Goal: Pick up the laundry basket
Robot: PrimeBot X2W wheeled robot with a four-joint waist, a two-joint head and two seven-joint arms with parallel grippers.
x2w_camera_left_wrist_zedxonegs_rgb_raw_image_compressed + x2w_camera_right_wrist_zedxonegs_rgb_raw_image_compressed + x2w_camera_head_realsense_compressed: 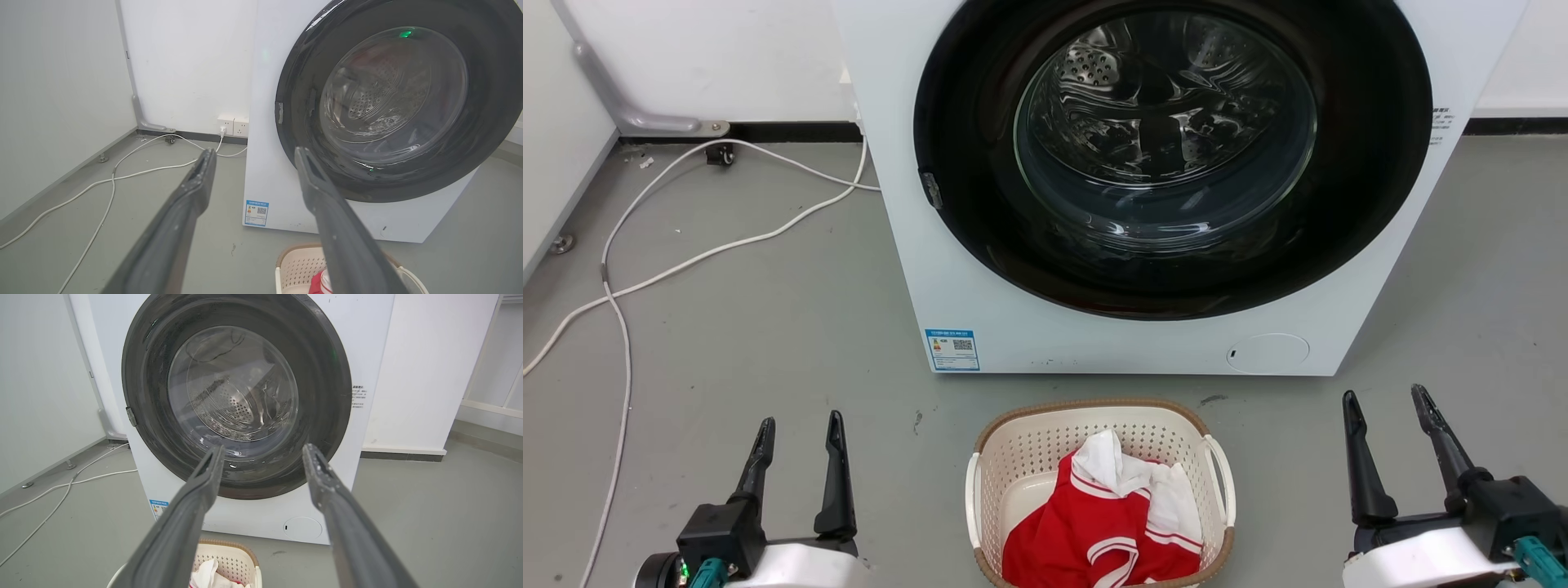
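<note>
- Laundry basket (1021, 457): sat on the grey floor (768, 343), just in front of the washing machine (907, 269), between both claws, touched by neither.
- Held a red-and-white garment (1111, 523).
- Left claw (800, 420): hovered off the basket's left side, fingers apart, empty.
- Right claw (1385, 394): hovered off its right side, fingers apart, empty.
- White cable (727, 249): lay on the floor left of the machine.
</note>
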